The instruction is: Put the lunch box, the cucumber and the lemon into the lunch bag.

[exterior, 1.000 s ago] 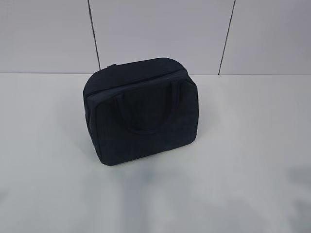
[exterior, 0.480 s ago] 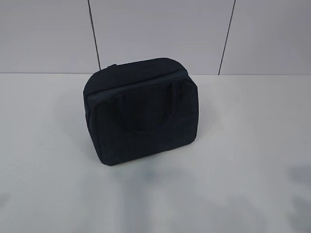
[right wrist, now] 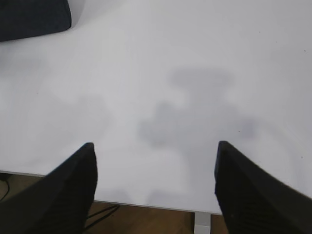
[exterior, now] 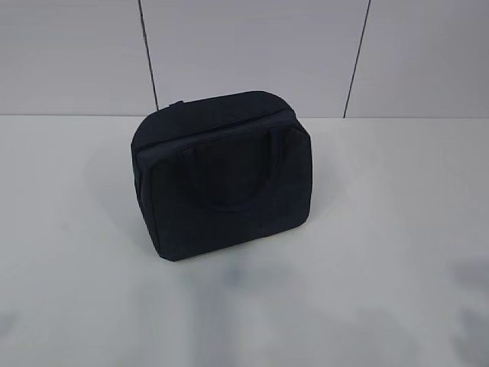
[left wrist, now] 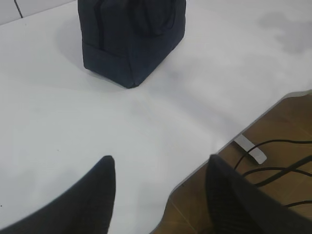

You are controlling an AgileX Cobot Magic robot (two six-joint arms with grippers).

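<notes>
The lunch bag [exterior: 221,176] is dark navy fabric and stands upright in the middle of the white table, its zipper closed along the rounded top and its handles lying against the front. It also shows at the top of the left wrist view as the lunch bag [left wrist: 130,39], and a corner of the lunch bag [right wrist: 31,17] shows at the top left of the right wrist view. My left gripper [left wrist: 160,163] is open and empty over the table's near edge, well short of the bag. My right gripper [right wrist: 155,148] is open wide, empty, above the front edge. The lunch box, the cucumber and the lemon are out of view.
The white table [exterior: 382,229] ends at a tiled wall [exterior: 252,53] behind the bag. Beyond the table's near edge lies a wooden floor [left wrist: 287,126] with black cables [left wrist: 273,170].
The bag has not moved in the exterior view, and neither arm appears there.
</notes>
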